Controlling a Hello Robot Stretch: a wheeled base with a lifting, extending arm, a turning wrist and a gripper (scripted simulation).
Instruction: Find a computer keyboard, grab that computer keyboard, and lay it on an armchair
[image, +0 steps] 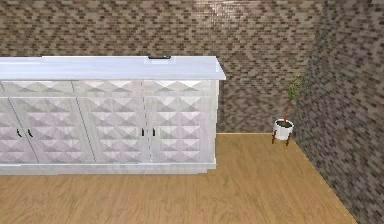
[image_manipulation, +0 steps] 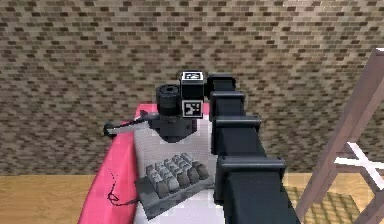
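1 grey slab with rows of raised, rounded keys, which I take for the computer keyboard (image_manipulation: 175, 180), lies low in the arm side view, just left of the dark square bar of the arm (image_manipulation: 245, 165). It appears to rest on a pink cushioned piece of furniture with a pale top (image_manipulation: 110, 182), which may be the armchair, though too little of it is in frame to be sure. The dark 2-finger gripper (image_manipulation: 125, 126) sits farther up the picture than the keyboard, its thin fingers pointing toward the view's left. With the pink furniture right behind it, I cannot tell whether it has hold of anything, nor how its fingers are set. I judge the keyboard to be light, stiff and flat, a hard plastic body that will not sag. Its smooth casing could slip, and its keys give under pressure. The safest hold would be across the thin body at a long edge, near the middle so that neither end droops, with the fingers on the casing and not on the keys. A mauve-brown wooden frame (image_manipulation: 350, 168) with a white cross-brace stands at the view's right. In the forward view a long white sideboard with diamond-embossed doors (image: 110, 115) carries 1 small dark flat object (image: 158, 57), and a small plant in a white pot on a wooden stand (image: 285, 125) sits in the corner.
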